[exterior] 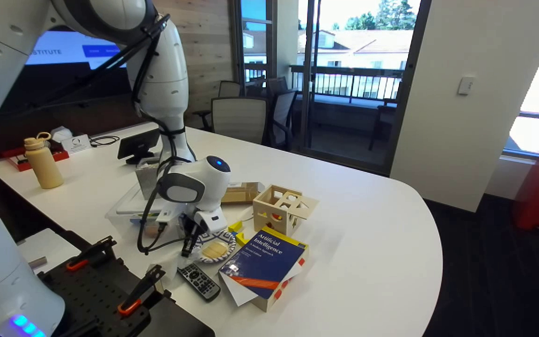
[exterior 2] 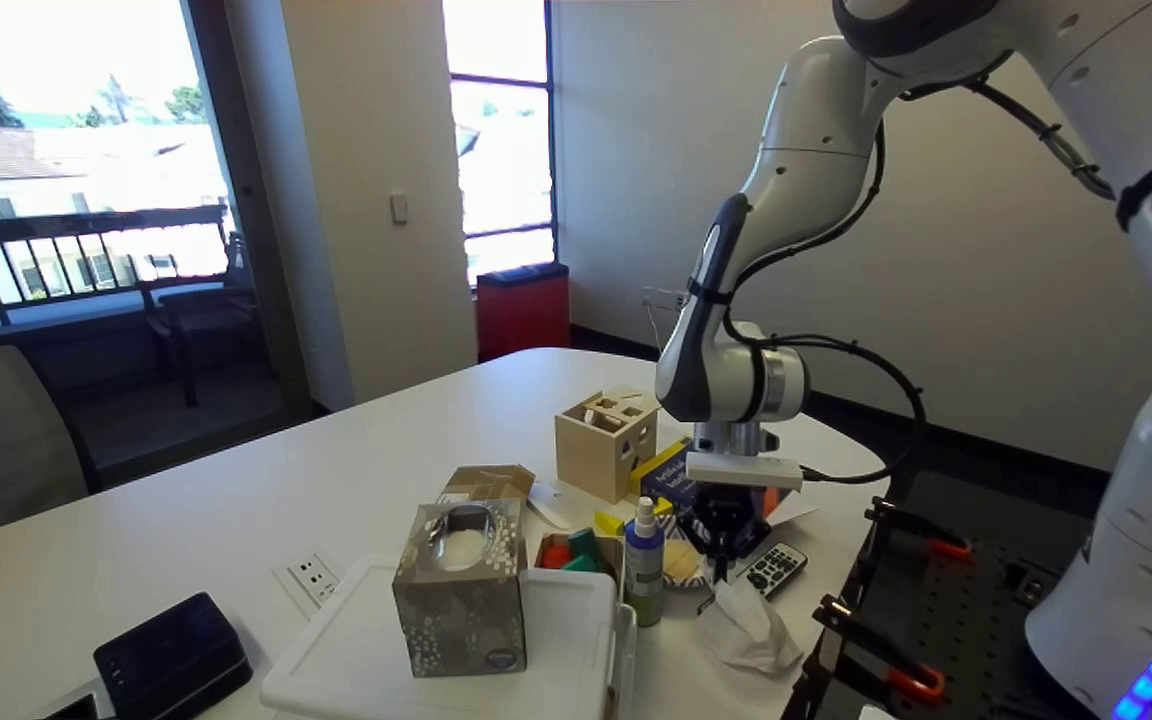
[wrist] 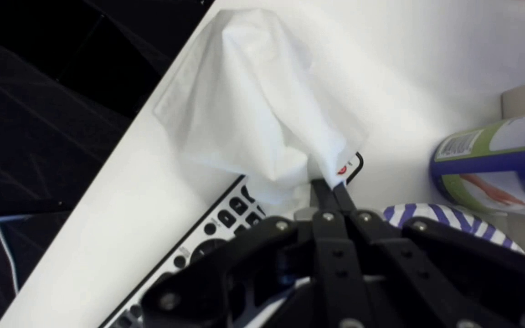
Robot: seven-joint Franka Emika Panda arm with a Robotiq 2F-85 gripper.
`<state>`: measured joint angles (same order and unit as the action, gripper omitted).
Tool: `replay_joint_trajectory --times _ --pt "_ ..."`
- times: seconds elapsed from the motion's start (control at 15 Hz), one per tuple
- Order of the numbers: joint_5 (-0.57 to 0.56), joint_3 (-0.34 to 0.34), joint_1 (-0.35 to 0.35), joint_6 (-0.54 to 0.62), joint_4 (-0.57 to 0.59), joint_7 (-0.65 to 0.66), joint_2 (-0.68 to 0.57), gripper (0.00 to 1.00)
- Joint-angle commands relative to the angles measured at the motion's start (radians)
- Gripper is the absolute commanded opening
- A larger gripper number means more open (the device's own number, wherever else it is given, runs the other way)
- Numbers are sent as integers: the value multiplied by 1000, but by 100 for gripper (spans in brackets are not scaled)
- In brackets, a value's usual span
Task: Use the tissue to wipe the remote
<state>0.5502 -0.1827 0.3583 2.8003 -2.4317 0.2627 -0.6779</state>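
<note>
Closest to view, my gripper (wrist: 331,186) pinches the tissue (wrist: 253,105), which overlaps 1 end of the remote (wrist: 217,233) on the table (wrist: 126,228), so grasping looks done and little wiping likely remains, though whether they touch I cannot tell.

In an exterior view, the book (exterior: 269,262) lies right of the remote (exterior: 199,282), the plate (exterior: 230,242) behind the remote, the shape-sorter box (exterior: 282,225) behind the book. In an exterior view, the tissue (exterior 2: 751,632) is before the remote, the spray bottle (exterior 2: 645,575) left of both, the tissue box (exterior 2: 461,605) on the lidded bin (exterior 2: 336,670).
</note>
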Motion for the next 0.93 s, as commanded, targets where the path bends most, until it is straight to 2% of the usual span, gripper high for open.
replay_joint_trajectory --times 0.0,0.13,0.27,0.47,0.6,0.67,0.8,0.87 --pt "27 49 -71 13 -94 14 163 0" --pt "18 65 -106 32 -134 9 256 0" --pt "-13 99 -173 43 -169 32 365 0" --pt "-135 192 -313 83 -193 131 497 0" --pt "-316 290 -426 135 -185 283 540 0" --pt "-414 385 -527 157 -170 360 541 0" --pt "-604 538 -680 203 -102 475 497 0" --pt "-698 576 -724 225 -65 527 470 0"
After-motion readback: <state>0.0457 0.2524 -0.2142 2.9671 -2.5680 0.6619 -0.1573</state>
